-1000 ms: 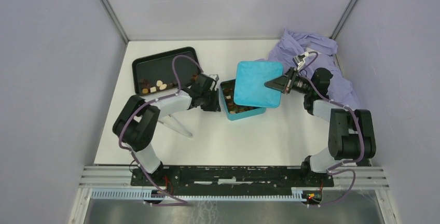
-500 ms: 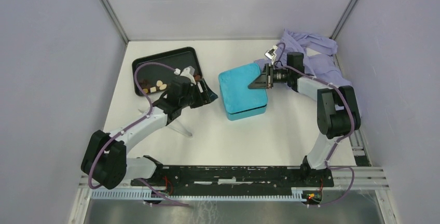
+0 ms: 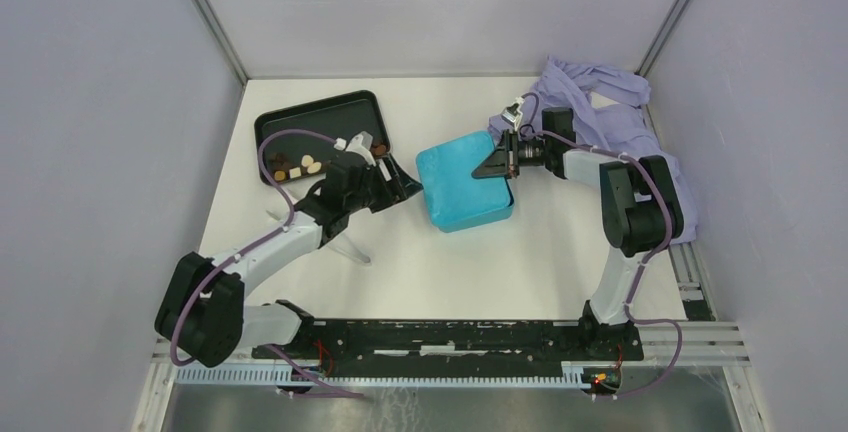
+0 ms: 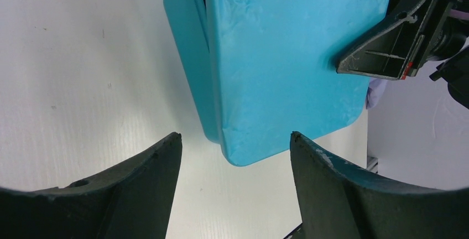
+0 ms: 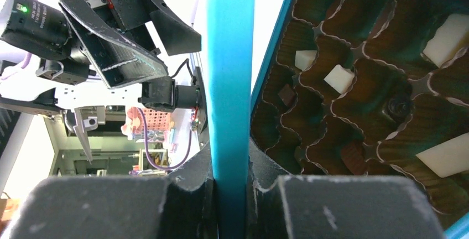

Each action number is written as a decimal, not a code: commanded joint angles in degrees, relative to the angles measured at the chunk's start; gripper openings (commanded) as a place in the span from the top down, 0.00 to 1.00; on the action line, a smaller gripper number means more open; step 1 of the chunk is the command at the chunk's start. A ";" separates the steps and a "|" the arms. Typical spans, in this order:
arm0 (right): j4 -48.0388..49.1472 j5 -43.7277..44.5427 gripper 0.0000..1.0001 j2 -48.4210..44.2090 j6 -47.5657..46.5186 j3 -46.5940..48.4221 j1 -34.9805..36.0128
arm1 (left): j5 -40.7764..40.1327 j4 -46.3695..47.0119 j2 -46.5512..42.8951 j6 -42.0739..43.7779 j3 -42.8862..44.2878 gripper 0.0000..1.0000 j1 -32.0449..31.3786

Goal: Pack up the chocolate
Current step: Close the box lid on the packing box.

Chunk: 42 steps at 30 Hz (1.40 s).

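Some chocolate in box cells, many bare. Over box, lid tilted, unseated, clenched by right fingers. Beside box, left fingers spread, empty. Left of box, tray holds pieces.

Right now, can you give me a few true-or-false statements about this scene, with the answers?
1. The right gripper pinches the teal lid. True.
2. The left gripper holds a chocolate. False: it is open and empty.
3. Chocolate pieces lie on the black tray. True.
4. The purple cloth covers the teal box. False: it lies bunched at the back right; the lid is over the box.
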 commanded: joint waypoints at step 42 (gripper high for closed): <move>-31.80 35.85 0.46 -8.99 -50.47 7.52 -8.20 | 5.65 -11.96 26.50 7.08 23.50 0.30 -3.32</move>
